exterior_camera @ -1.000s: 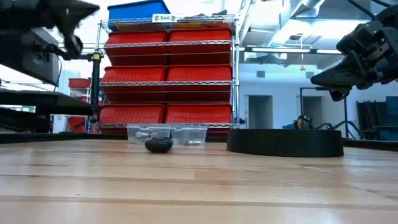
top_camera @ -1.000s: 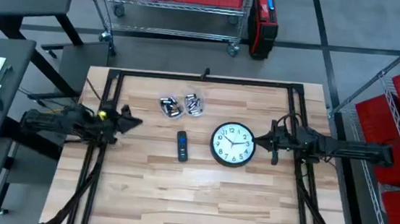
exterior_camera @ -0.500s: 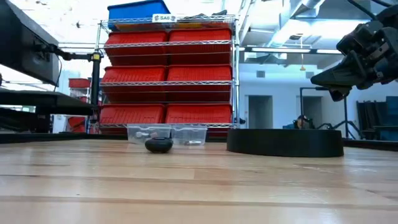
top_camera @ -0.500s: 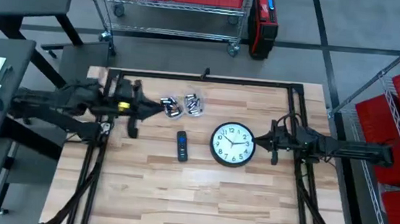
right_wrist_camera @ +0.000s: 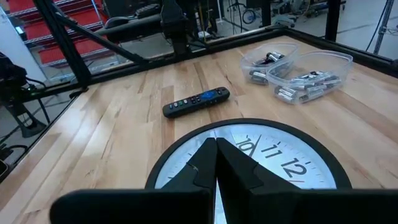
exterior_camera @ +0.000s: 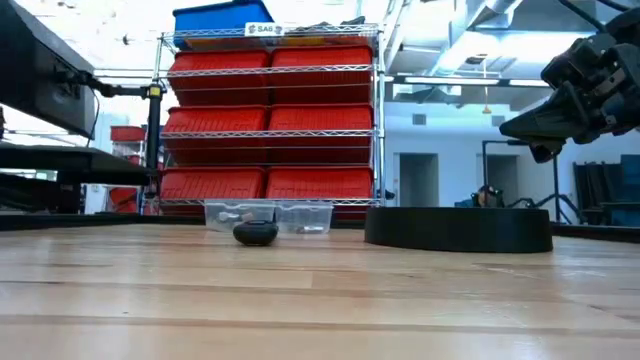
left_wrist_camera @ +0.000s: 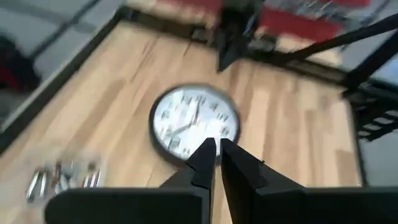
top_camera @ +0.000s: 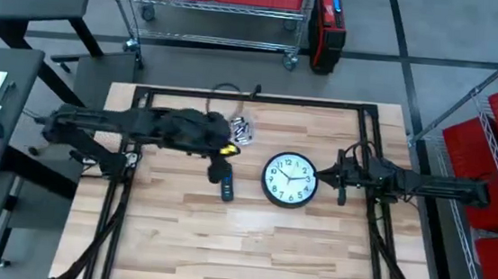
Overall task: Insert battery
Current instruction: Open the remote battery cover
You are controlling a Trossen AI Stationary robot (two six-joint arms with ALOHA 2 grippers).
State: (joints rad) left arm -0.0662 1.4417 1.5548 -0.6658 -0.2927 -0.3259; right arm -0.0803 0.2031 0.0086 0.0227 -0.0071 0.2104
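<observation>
I've got the batteries (right_wrist_camera: 303, 86) sitting loose in 2 clear tubs (right_wrist_camera: 309, 76) at the far-centre of the table (top_camera: 249, 239), side by side and touching. In the high view only 1 tub (top_camera: 244, 130) shows, just beside the left arm, which covers the other. The remote (top_camera: 226, 186) lies face up on the wood nearer the front, close to the tubs but apart from them; in the low view it's a dark lump (exterior_camera: 256, 233) in front of the tubs.

The clock (top_camera: 290, 180) lies flat, face up, to the right of the remote, near it but not touching.

My left gripper (top_camera: 221, 149) reaches across from the left edge and hangs between the tub and the remote's far end; from overhead I can't tell if it touches either. Wrist cam: its fingers (left_wrist_camera: 201, 155) are pressed nearly together w/ only a thin slit, nothing pinched. That pic is blurred, w/ the clock face beyond the tips and the tubs off to one side.

My right gripper (top_camera: 343, 182) waits at the clock's right rim, arm stretched in from the right edge. Its fingers (right_wrist_camera: 201, 163) are closed tip to tip, empty, above the clock face. In the low view it hangs above the table, clear of the clock.
</observation>
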